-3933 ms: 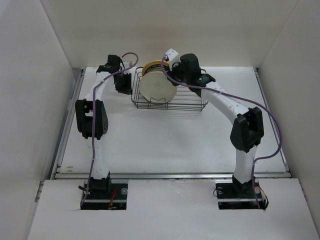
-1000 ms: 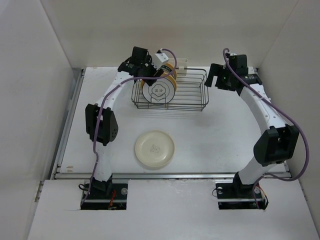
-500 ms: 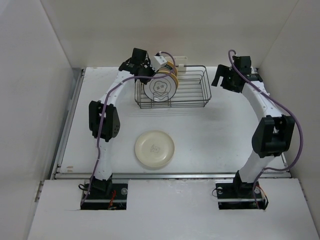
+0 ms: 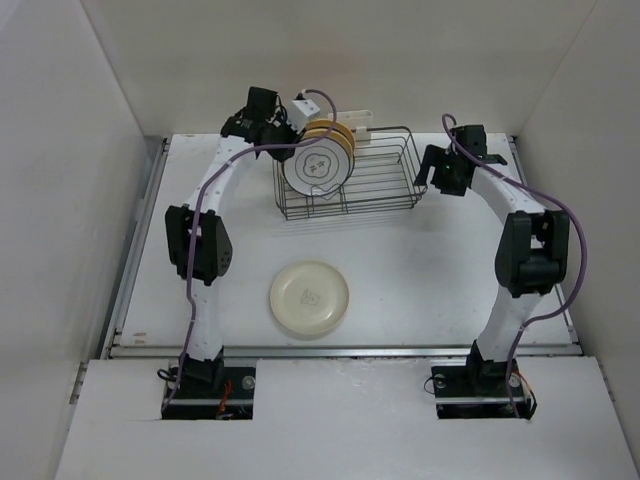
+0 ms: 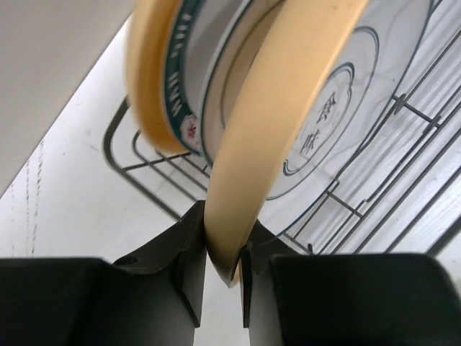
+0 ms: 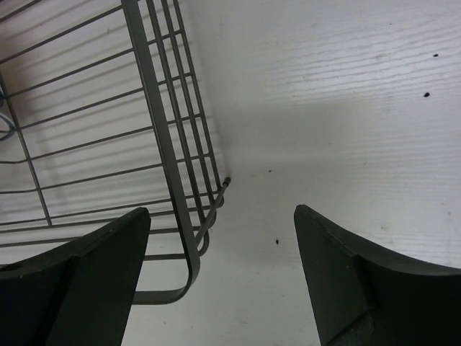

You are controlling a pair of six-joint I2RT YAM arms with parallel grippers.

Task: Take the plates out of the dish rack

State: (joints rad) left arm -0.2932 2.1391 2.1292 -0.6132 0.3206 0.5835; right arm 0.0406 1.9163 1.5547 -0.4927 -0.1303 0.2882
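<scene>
While the left gripper [image 5: 223, 234] is clamped on the upper edge of an upright white round plate with a thin dark ring [image 4: 318, 166], the right gripper [image 6: 220, 213] hangs empty with its two dark fingers spread wide. The pinched plate stands at the front of a row of three at the left end of the rectangular dark wire dish rack [image 4: 385, 176]. Its ringed white face, printed with small marks, is turned toward the arm bases. In the left wrist view the edge caught between the fingers looks pale yellow. Behind it in that view stand a white plate with a dark-green patterned rim [image 5: 178, 94] and, farthest back, a yellow-orange round plate [image 5: 148, 72]. All three are upright and close together. Whether the gripped plate rests on the rack wires or is raised off them cannot be told. The rack sits toward the far side of the white table [image 4: 450, 270], with a small white block [image 4: 360, 122] on its far long side. The right gripper is low over the table just beside the rack's right end; its left finger overlaps the corner wires without gripping them. A cream round plate [image 4: 310, 298] lies flat on the table, face up, well apart from the rack on the near side and between the two arms.
</scene>
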